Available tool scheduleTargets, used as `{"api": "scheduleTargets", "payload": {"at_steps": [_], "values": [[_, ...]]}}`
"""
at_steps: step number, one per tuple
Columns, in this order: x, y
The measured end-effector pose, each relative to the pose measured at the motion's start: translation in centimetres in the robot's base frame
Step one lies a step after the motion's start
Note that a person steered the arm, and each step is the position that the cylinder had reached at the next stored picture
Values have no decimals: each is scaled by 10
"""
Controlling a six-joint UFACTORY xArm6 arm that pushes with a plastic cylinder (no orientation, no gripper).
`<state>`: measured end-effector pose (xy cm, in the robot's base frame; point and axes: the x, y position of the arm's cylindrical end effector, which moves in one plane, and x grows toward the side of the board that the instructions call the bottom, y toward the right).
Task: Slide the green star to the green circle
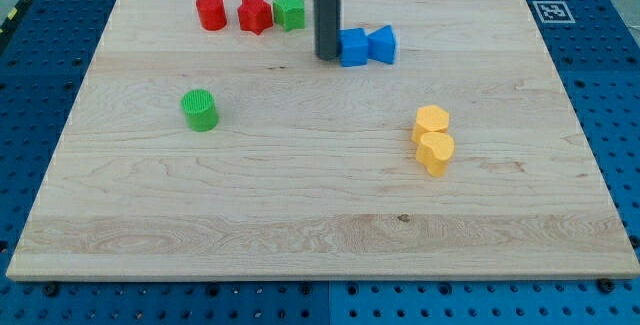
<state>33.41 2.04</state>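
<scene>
The green star (pixel 290 11) lies near the view's top, touching the right side of a red star (pixel 255 14). The green circle (pixel 200 109) stands alone at the view's left of the board, well below and left of the green star. My tip (pixel 328 57) rests on the board just left of the blue cube (pixel 353 47), to the right of and a little below the green star, apart from it.
A red circle (pixel 211 12) sits left of the red star. A second blue block (pixel 382 44) touches the blue cube's right side. Two yellow blocks (pixel 433 137) stand together at the view's right. The wooden board (pixel 300 235) lies on a blue pegboard.
</scene>
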Motion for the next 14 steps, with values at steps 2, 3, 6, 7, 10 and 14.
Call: {"api": "scheduleTargets", "payload": {"at_steps": [2,3,6,7,10,14], "values": [[-11,53],[-42,53],[-124,-43],[-125,-86],[-75,-82],[-57,-3]]}}
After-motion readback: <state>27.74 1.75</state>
